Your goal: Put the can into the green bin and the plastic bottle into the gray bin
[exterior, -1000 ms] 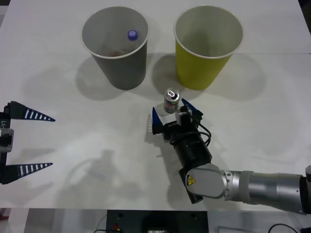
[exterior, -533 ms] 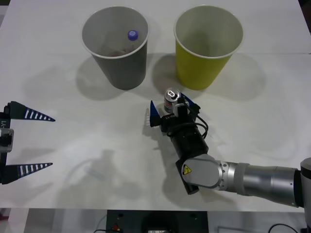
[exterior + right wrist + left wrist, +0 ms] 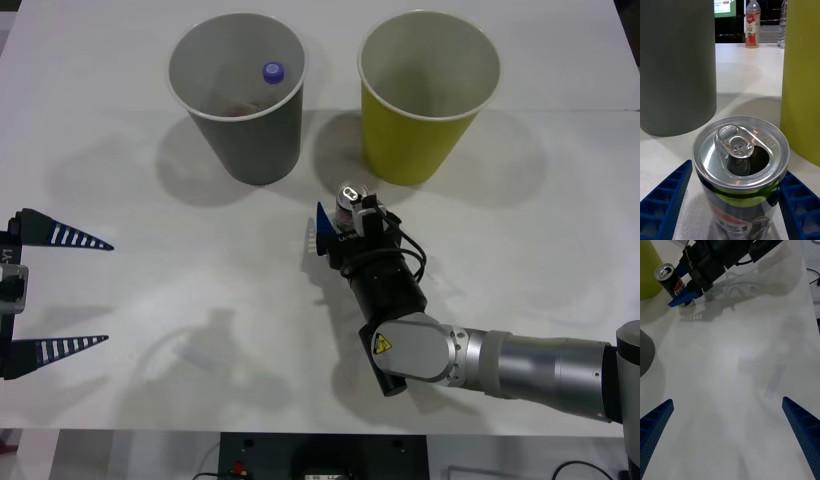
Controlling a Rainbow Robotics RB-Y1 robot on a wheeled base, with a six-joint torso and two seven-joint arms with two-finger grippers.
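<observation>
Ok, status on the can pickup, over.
Right gripper closing, fingers either side of the can, no squeeze seen. Left gripper open, parked left. Bottle in gray bin. Green bin path unobstructed.

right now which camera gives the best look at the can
The right wrist view: the can stands upright between the right pincer's blue fingers, its silver top and pull tab plain. The front view shows only its top, by the green bin. The left wrist view shows its logo side from afar.
</observation>
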